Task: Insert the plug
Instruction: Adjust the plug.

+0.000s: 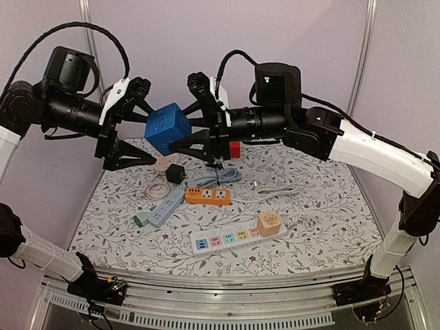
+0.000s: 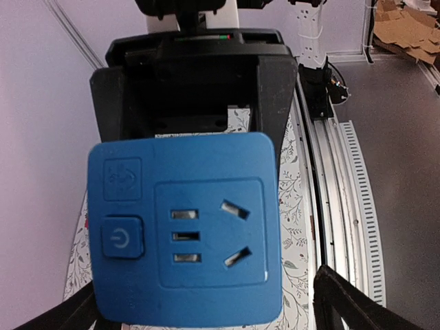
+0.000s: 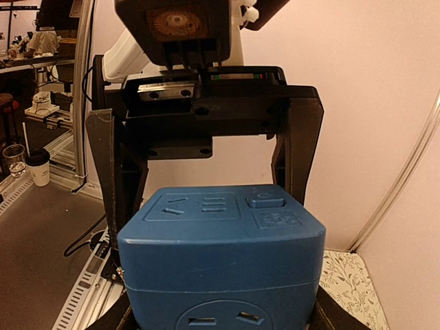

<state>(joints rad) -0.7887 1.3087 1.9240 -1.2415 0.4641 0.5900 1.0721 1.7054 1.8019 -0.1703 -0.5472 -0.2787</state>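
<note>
Right tool [image 1: 182, 115] grips blue socket cube [image 1: 167, 128] | left tool [image 1: 148, 124] spread around it

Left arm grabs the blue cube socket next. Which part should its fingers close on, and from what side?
Close on the two side walls flanking the button face of the blue cube socket, coming head-on as the left gripper now points. That face sits square between its open fingers, so a straight advance likely leaves the socket holes uncovered.
</note>
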